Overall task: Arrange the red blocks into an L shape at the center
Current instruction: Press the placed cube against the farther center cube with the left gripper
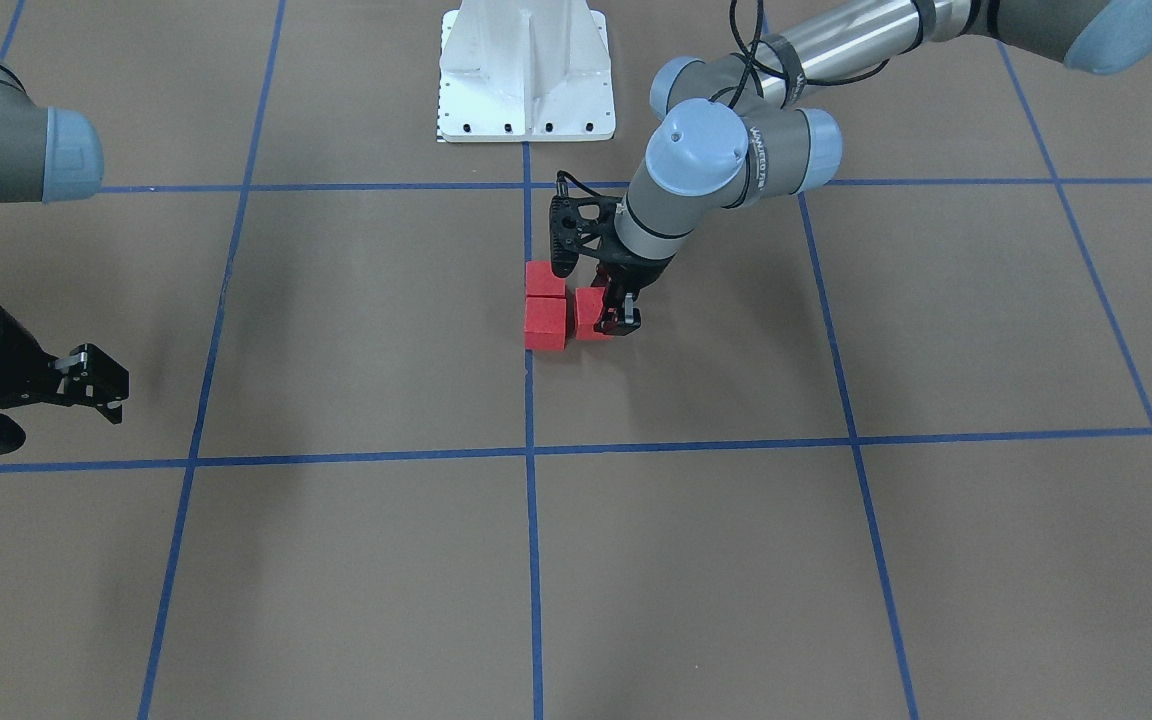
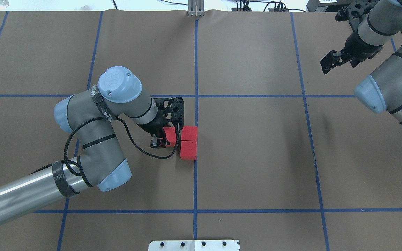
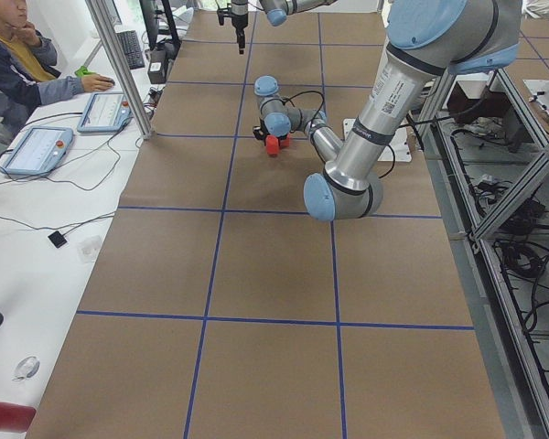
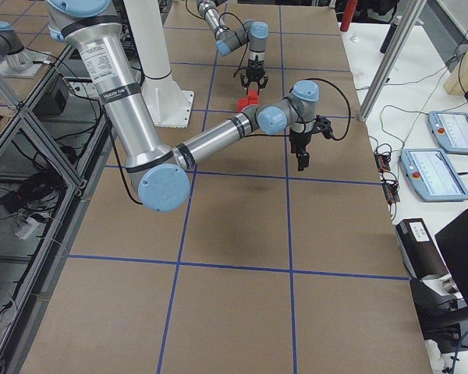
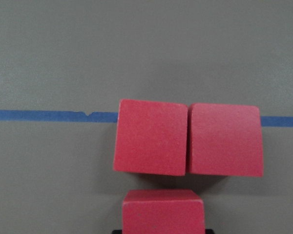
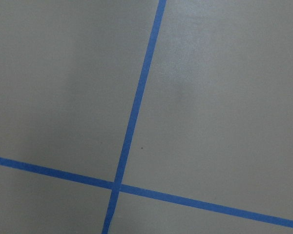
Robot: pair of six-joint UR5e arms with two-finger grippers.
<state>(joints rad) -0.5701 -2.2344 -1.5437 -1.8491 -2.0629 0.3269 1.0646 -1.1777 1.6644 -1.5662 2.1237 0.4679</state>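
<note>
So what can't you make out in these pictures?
Third block: in the overhead view it is partly hidden by the left hand; grip unclear.
Same block, left wrist view: cut off by the bottom edge.
Right hand: dark and side-on overhead; open or shut unclear.

The near left arm (image 3: 352, 155) reaches in from the right edge across the brown desk (image 3: 265, 274). Its wrist bends down over the red blocks (image 3: 273, 145), close to a blue tape line (image 3: 192, 136). The far right arm (image 3: 279, 11) hangs at the top. A seated person (image 3: 18, 55) rests a hand near two touchscreen pendants (image 3: 103, 112).
</note>
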